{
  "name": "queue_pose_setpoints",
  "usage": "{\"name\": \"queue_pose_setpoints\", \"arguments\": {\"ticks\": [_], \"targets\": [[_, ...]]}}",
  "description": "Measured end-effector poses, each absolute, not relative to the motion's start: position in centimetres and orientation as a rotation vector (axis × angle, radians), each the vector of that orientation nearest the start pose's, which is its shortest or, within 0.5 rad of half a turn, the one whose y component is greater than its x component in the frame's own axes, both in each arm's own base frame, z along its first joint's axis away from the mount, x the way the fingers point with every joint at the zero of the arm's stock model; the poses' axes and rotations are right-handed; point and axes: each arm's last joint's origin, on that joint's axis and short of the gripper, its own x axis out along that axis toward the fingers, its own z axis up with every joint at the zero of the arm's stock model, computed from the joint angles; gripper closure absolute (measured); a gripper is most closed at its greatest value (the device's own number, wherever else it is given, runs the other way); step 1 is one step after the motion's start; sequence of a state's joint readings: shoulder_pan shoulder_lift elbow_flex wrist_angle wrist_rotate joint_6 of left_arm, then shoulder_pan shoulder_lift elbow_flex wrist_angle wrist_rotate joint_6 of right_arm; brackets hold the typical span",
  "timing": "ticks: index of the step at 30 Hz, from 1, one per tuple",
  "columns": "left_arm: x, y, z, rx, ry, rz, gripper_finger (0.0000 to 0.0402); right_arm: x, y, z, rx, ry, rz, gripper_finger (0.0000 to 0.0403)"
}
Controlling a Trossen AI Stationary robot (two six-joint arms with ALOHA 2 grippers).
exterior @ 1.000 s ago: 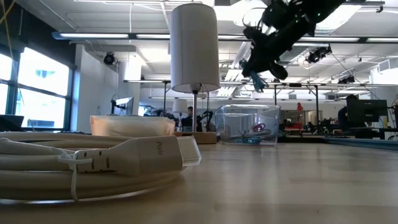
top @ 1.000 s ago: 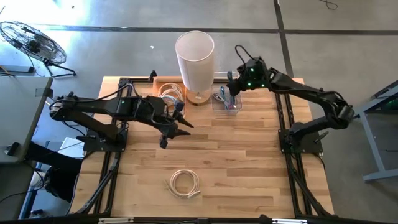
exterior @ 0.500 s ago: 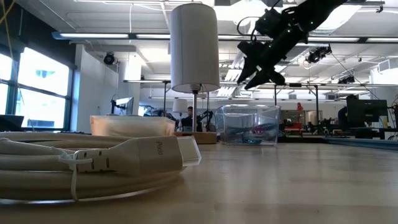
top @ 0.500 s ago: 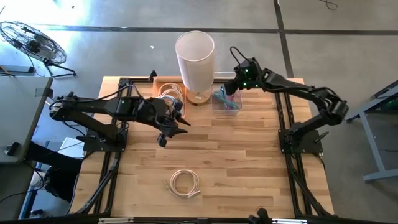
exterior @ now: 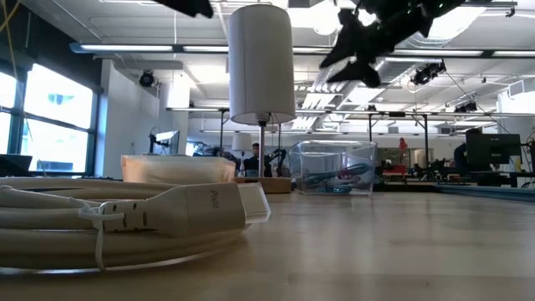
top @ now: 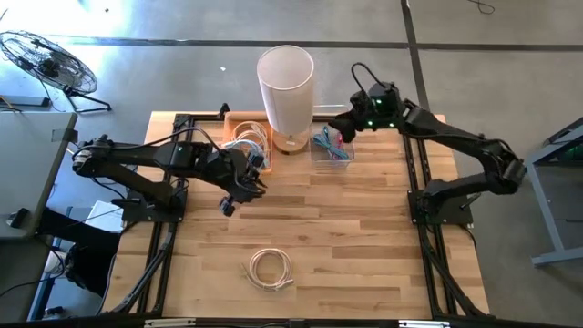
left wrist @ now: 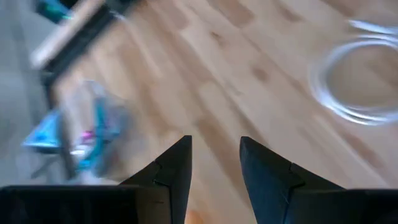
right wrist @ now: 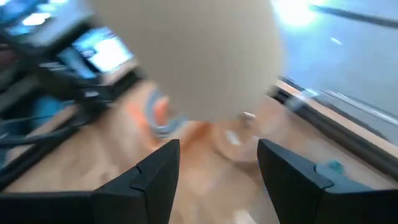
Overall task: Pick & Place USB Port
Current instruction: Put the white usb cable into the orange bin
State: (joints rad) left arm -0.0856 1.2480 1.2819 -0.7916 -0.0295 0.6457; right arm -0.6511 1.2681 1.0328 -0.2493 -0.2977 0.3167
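Note:
A blue USB cable (top: 333, 148) lies inside the clear box (exterior: 336, 167) at the table's far side, right of the white lamp (top: 285, 84). My right gripper (exterior: 355, 52) hangs open above the box, holding nothing, with the lamp shade (right wrist: 186, 56) right in front of it. My left gripper (top: 242, 189) hovers open over the table's middle left with only bare wood (left wrist: 214, 93) under its fingers. A coiled white cable (top: 271, 269) lies flat near the front edge.
An orange tray (top: 239, 132) holding more coiled cables stands left of the lamp's base. The lamp (exterior: 262, 63) rises tall between tray and box. Bare wood (top: 355, 237) spreads across the table's middle and right.
My right gripper has opened and let go of the blue cable, which has dropped into the clear box. The gripper has then risen above the box. My left gripper has drawn back a little toward the table's left edge.

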Motion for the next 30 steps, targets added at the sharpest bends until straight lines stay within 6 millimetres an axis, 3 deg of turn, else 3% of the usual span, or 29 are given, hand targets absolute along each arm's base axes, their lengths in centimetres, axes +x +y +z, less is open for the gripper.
{"name": "queue_pose_setpoints", "arguments": {"ticks": [6,12,21,30], "targets": [[23.6,-2.3,34.5,0.526,0.861,-0.418,0.0270,21.8,-12.2,34.3,0.408,0.302,-0.188,0.0194],[23.1,-2.5,33.5,0.253,1.012,-0.404,0.0270,20.6,-7.6,36.8,0.304,0.225,-0.009,0.0194],[25.7,-3.0,30.7,-0.261,1.222,-0.128,0.0270,19.3,-3.0,38.5,0.241,0.164,0.115,0.0194],[28.8,-6.3,26.0,-0.398,1.404,-0.011,0.0270,19.6,0.0,38.1,0.197,0.210,0.166,0.0194]]}}
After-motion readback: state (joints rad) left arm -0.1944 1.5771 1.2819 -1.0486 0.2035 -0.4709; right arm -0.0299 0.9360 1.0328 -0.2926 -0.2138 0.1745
